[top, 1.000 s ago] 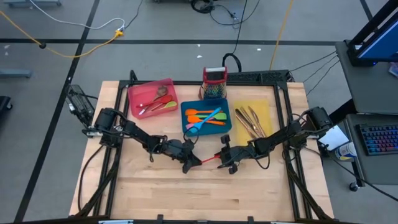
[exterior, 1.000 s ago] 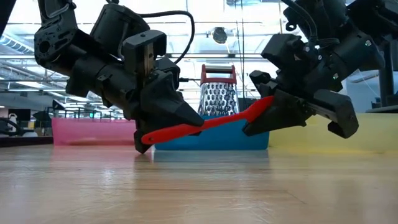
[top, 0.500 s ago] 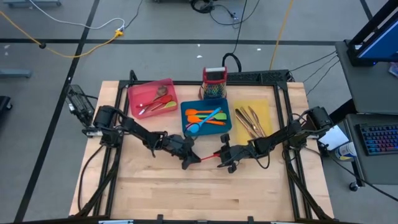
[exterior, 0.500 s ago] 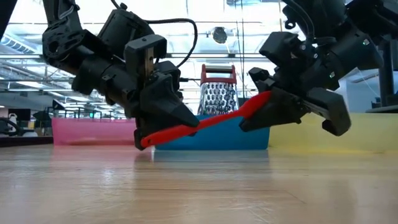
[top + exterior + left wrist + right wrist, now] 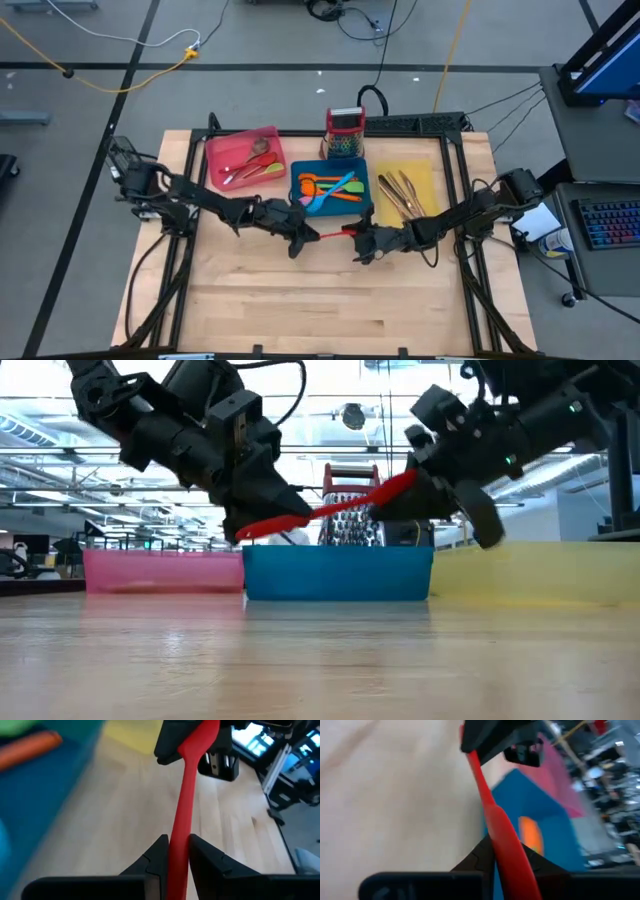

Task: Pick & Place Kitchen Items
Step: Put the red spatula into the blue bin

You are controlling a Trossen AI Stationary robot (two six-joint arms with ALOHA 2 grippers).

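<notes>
From above, a red spatula is gripped at both ends by the left gripper and right gripper, just beside the blue tray. At table level it is held above the tray. In the wrist views, both pairs of fingers are closed on it. A handover or drop seems underway; one release is needed next.

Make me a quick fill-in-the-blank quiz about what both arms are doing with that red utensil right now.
1. The red utensil is gripped at one end by the left gripper and at the other by the ____ gripper.
2. In the low view it hangs above the ____ tray.
3. The tray left of the blue tray is ____.
4. Behind the blue tray stands a metal ____.

Missing words: right; blue; pink; grater
</notes>
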